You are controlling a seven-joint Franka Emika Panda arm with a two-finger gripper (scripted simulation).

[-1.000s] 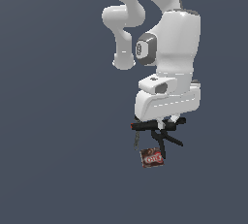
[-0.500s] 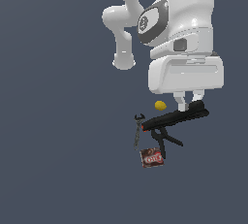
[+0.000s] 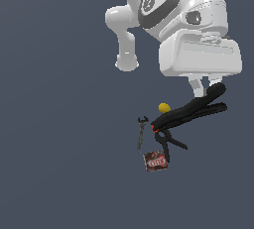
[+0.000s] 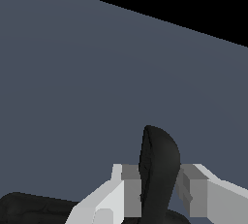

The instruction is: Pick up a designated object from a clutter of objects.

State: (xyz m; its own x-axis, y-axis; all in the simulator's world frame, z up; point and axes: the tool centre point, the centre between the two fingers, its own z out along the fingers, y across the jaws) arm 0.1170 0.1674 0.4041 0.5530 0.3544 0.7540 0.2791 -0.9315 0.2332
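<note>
My gripper (image 3: 207,90) is shut on one handle of the designated object, a black spring clamp (image 3: 188,111). The clamp hangs tilted, with its jaw end sloping down toward the exterior view's left, above the clutter of objects. In the wrist view the black handle (image 4: 159,160) stands clamped between the two grey pads (image 4: 131,191) of the gripper (image 4: 160,191). Below lie the twin black clamp (image 3: 167,143), a small yellow ball (image 3: 163,107), a thin grey wrench (image 3: 141,133) and a brown-red square packet (image 3: 155,161). A small orange-red tip shows where the two clamps overlap in view.
The clutter lies close together on a plain dark grey floor (image 3: 59,163). The white arm and hand body (image 3: 198,54) loom above the held clamp.
The gripper has risen and shifted toward the exterior view's right, carrying the clamp up with it. The yellow ball, hidden behind the hand at first, has since come into view.
</note>
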